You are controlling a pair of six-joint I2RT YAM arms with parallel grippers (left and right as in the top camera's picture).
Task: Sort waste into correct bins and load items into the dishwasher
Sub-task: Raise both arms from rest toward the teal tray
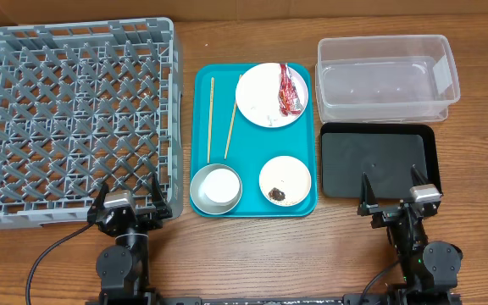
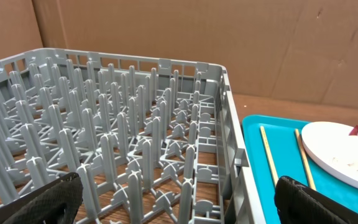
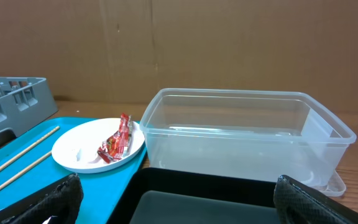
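Observation:
The grey dish rack [image 1: 74, 119] stands at the left. On the teal tray [image 1: 200, 93] lie two chopsticks [image 1: 211, 119], a white plate [image 1: 261, 102] with the red wrapper [image 1: 289, 89], a grey bowl [image 1: 198, 193] with something white in it, and a pale bowl [image 1: 291, 174] with a brown scrap [image 1: 278, 195]. The clear tub [image 1: 386, 78] and black tray [image 1: 378, 161] are at the right. My left gripper [image 1: 130, 203] [image 2: 179, 190] is open and empty at the rack's near right corner [image 2: 135, 124]. My right gripper [image 1: 394, 199] [image 3: 179, 193] is open and empty over the black tray's near edge [image 3: 204, 176].
The left wrist view shows the chopsticks [image 2: 268, 155] and plate [image 2: 340, 155] to the right of the rack wall. The right wrist view shows the clear tub [image 3: 241, 137] behind the black tray and the plate with the wrapper [image 3: 118, 143] to the left. A cardboard wall stands behind the table.

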